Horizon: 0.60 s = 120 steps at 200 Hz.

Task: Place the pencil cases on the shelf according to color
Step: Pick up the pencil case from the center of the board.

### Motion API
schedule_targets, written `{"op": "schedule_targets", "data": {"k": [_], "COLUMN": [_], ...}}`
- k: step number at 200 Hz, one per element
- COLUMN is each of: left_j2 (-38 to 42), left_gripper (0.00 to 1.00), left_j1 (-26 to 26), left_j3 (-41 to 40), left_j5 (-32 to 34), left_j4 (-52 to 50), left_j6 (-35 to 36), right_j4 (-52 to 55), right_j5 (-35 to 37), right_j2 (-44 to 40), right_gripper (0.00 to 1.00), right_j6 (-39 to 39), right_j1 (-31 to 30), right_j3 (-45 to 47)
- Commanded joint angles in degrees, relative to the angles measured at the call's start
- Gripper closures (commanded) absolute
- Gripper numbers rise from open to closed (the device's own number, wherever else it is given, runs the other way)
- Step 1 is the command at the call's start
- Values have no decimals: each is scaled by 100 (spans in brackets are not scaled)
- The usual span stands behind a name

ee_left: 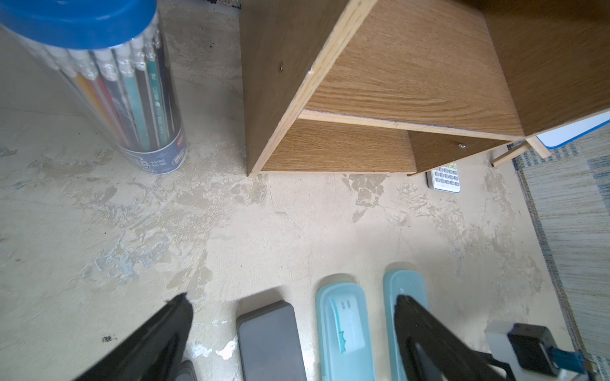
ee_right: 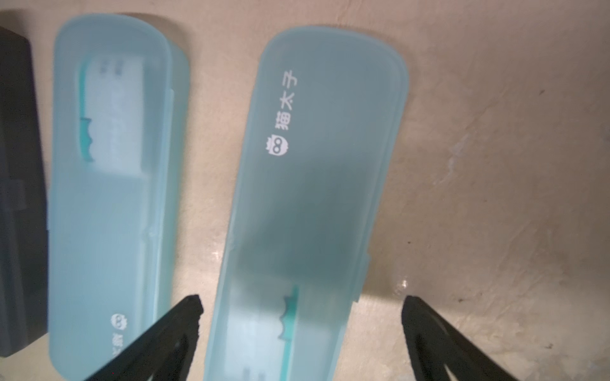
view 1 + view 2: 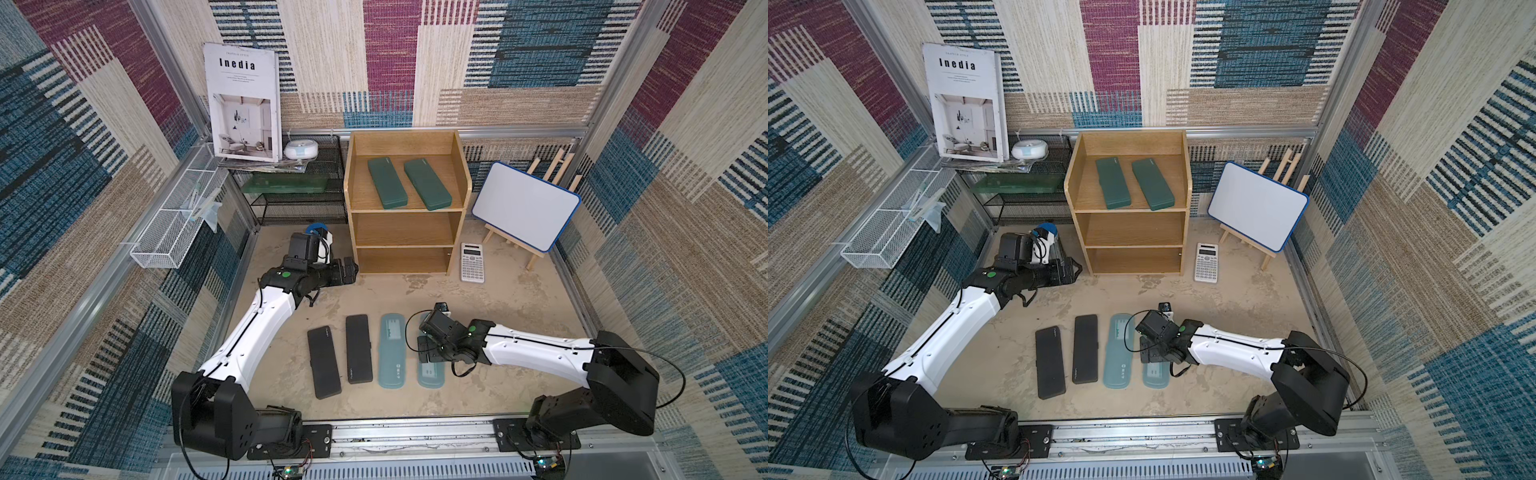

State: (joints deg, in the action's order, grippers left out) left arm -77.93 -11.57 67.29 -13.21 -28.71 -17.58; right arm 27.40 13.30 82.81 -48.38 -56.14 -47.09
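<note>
Right end effector [image 2: 302,300], jaws apart over teal pencil case [image 2: 323,165] lying on surface [image 2: 495,165]; left end effector [image 1: 292,299], jaws apart.

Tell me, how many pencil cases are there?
6. Two dark green plastic cases on the wooden shelf's top tier; two matte black cases and two translucent teal cases in a row on the table, the rightmost partly under the right arm.

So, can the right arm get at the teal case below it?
Likely yes: the right claw hangs open over that teal case, a finger either side, nothing on top.
</note>
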Motion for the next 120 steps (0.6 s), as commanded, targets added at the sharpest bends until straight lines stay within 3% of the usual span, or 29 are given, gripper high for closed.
{"op": "schedule_targets", "data": {"k": [1, 51, 120], "left_j2": [32, 50, 109], "left_gripper": [1, 1, 1], "left_j1": [6, 6, 4], "left_j3": [44, 68, 67], "left_j5": [56, 82, 47], "left_j4": [-3, -46, -31], "left_j6": [65, 93, 83], "right_j4": [82, 514, 802], "right_j5": [-163, -82, -30], "right_j2": [-14, 306, 733], "right_gripper": [1, 1, 1], "right_j6": [-278, -1238, -1523], "right_j1": [-57, -595, -881], "right_j3": [-33, -202, -189]}}
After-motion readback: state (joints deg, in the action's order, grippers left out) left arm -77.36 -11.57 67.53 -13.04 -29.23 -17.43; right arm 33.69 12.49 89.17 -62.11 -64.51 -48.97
